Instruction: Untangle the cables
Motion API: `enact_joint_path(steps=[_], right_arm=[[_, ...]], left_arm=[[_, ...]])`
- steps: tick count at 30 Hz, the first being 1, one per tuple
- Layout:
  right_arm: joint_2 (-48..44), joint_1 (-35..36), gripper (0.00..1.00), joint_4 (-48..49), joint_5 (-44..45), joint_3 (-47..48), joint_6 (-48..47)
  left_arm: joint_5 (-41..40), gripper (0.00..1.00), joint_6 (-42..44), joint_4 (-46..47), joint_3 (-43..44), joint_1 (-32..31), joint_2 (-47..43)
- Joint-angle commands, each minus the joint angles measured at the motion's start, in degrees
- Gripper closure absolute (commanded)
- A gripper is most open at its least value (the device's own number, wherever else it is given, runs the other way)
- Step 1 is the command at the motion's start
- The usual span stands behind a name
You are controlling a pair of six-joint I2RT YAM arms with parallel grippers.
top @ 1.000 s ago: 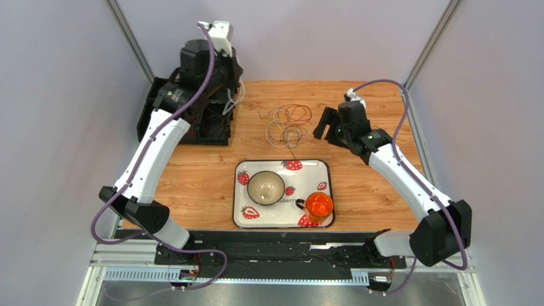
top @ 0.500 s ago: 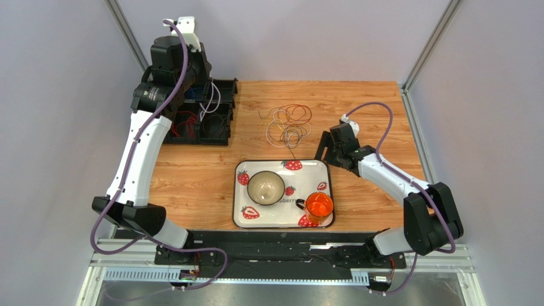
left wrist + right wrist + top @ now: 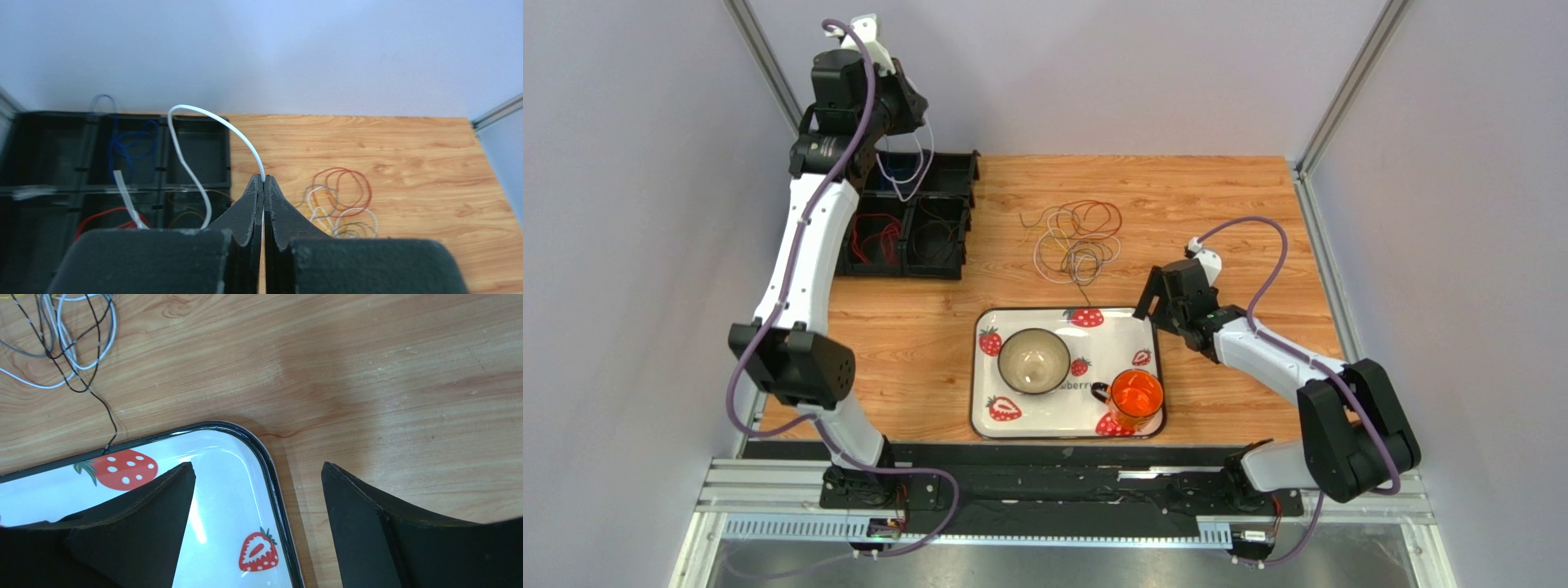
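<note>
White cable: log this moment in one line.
left gripper: shut on white cable, above black bins | right gripper: open, empty, over tray corner | cable tangle: on table

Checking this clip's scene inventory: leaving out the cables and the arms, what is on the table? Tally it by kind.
Strawberry-print tray: 1
Bowl: 1
Orange mug: 1
Black compartment bin: 1
Total: 4

Bright even light, soft shadows, faint glare on the tray [image 3: 227, 478]
</note>
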Motion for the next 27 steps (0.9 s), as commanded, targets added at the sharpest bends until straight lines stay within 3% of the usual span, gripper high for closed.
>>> enact_joint_path(steps=[1, 5, 10, 27], right_arm=[[-1.56, 0.14, 0.2, 6.53, -1.14, -0.42, -1.33], [0.2, -0.22, 0.21, 6.7, -2.99, 0.55, -1.86], [0.56, -0.48, 0.23, 7.23, -3.95, 0.37, -2.04], [0.73, -0.57, 0.24, 9.43, -6.59, -0.24, -2.83]], left_arm=[[16.19, 1.0, -9.68, 9.2, 4.08, 5.11, 7.07], [25.6, 1.0, -11.64, 15.02, 10.29, 6.69, 13.32], [25.17, 1.0, -11.55, 15.8, 16.29, 6.96, 20.18], [28.25, 1.0, -21.04, 26.0, 24.03, 8.98, 36.97]])
